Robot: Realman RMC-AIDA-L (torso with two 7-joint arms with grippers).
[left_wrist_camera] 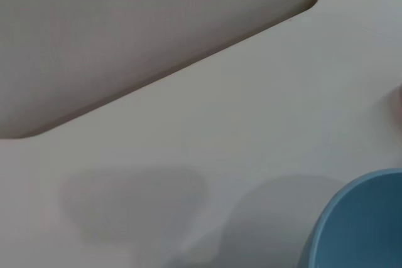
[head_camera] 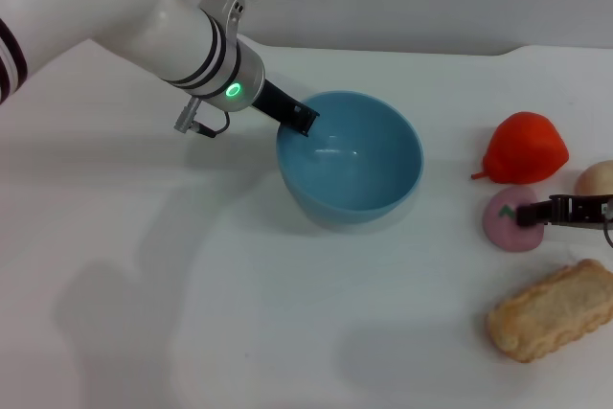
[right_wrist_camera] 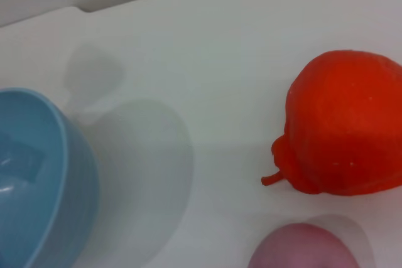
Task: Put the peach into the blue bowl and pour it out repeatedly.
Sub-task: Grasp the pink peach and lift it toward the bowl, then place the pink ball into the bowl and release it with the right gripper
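Note:
The light blue bowl (head_camera: 350, 155) stands upright in the middle of the white table, with nothing inside it. It also shows in the left wrist view as the blue bowl (left_wrist_camera: 361, 227) and in the right wrist view as the blue bowl (right_wrist_camera: 38, 180). My left gripper (head_camera: 305, 122) reaches down from the upper left and is shut on the bowl's left rim. The pink peach (head_camera: 510, 222) lies on the table to the bowl's right, green mark up. My right gripper (head_camera: 530, 214) comes in from the right edge, right at the peach's upper right side. The right wrist view shows only the top of the peach (right_wrist_camera: 308, 249).
A bigger red-orange fruit (head_camera: 524, 147) sits just behind the peach and fills much of the right wrist view as the red-orange fruit (right_wrist_camera: 345, 123). A pale beige lump (head_camera: 596, 179) lies at the right edge. A tan bread-like piece (head_camera: 556, 308) lies in front of the peach.

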